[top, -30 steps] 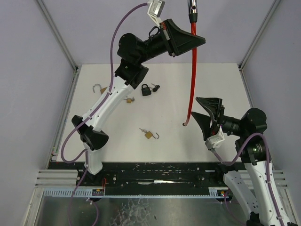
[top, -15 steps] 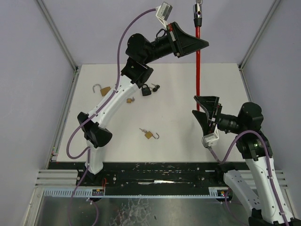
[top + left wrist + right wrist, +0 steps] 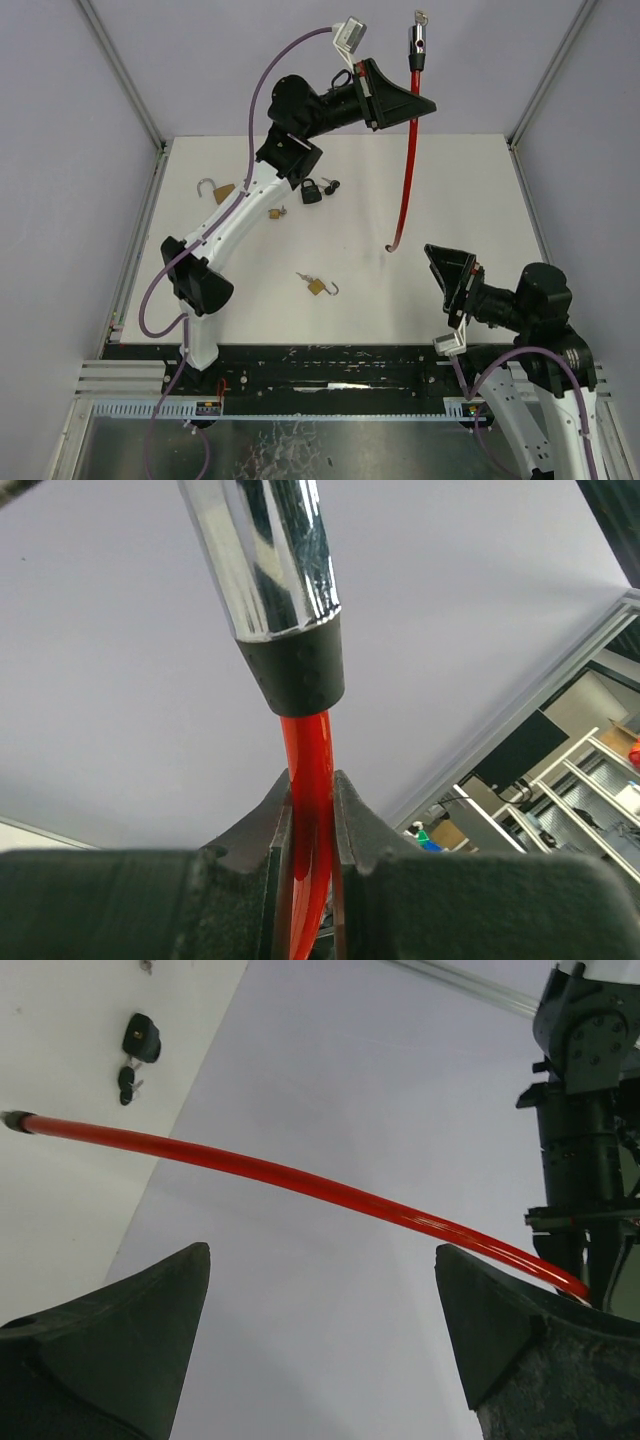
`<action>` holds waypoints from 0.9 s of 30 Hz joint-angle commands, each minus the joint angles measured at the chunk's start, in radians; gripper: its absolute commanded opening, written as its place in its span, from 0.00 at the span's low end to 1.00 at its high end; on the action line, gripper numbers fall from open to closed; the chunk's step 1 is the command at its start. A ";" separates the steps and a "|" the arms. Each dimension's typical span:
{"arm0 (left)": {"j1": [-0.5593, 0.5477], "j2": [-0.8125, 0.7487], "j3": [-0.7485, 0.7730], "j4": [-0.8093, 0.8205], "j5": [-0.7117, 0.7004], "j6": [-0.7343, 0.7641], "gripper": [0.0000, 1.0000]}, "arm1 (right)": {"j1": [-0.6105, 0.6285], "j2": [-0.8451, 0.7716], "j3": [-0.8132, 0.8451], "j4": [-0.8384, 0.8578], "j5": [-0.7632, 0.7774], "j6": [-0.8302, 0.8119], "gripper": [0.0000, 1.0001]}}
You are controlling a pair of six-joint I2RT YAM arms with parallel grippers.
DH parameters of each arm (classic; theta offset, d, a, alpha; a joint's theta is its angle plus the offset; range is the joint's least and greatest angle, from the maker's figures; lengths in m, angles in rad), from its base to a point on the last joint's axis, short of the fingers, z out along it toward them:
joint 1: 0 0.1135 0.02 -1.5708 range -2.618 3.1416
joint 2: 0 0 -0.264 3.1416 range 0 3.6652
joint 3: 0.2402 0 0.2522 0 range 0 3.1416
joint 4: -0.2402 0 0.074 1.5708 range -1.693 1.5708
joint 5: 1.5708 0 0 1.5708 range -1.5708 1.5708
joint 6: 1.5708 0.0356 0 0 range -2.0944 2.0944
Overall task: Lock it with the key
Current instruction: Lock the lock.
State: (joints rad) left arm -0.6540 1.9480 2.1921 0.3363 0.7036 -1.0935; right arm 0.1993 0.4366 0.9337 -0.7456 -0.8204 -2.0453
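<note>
Your left hand (image 3: pixel 415 103) is clenched on the long red cable lock with the shiny metal head (image 3: pixel 404 180). It pinches the red part just under the head and holds it high over the white table (image 3: pixel 480 190). The cable hangs almost straight down. Its loose end (image 3: pixel 390 248) dangles low, and I cannot tell if it touches the table. Your right hand (image 3: pixel 447 285) is wide open and grasps nothing. The loose end lies just ahead of it, further out and toward the left arm's side. I think the right hand is the nearer one to catch that end.
</note>
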 commanded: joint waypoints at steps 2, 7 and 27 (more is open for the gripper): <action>0.002 -0.015 -0.027 0.186 0.070 -0.133 0.00 | 0.005 -0.048 -0.161 0.109 -0.035 -0.560 0.99; -0.025 -0.098 -0.105 0.148 0.112 -0.095 0.00 | 0.007 -0.076 -0.362 0.374 -0.139 -0.647 0.99; -0.053 -0.147 -0.159 0.102 0.150 -0.045 0.00 | 0.007 -0.113 -0.515 0.423 -0.228 -0.647 1.00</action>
State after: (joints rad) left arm -0.7097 1.8011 1.9854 0.3851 0.8429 -1.1248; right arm 0.2008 0.3141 0.4290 -0.3740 -0.9936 -2.0636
